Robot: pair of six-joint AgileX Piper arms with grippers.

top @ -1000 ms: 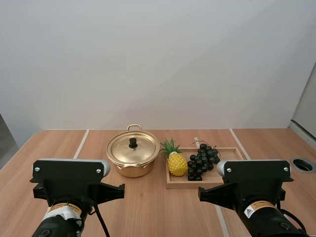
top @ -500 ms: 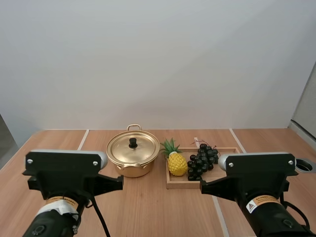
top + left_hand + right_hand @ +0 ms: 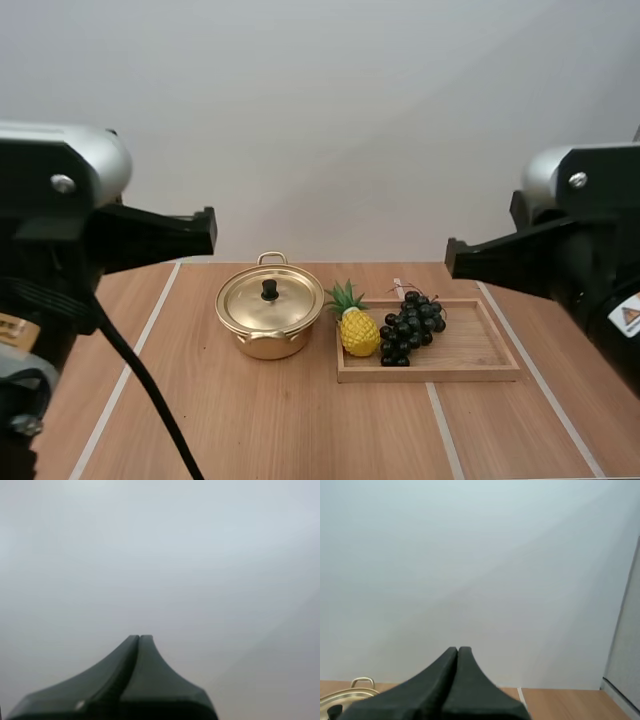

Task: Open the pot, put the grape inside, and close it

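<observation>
Two pairs of fingers (image 3: 125,675) lie pressed together, empty: our left gripper (image 3: 139,637) and right gripper (image 3: 457,650) hang well clear of the pot (image 3: 268,338), its lid (image 3: 290,308) on, grapes (image 3: 410,326) on the tray (image 3: 480,352) beside it. Opening comes first, we judge: fingers must part over the knob (image 3: 269,290).

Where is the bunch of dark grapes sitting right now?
In the high view, the bunch of dark grapes lies in the shallow wooden tray, right of centre, beside the yellow toy pineapple at the tray's left end.
</observation>
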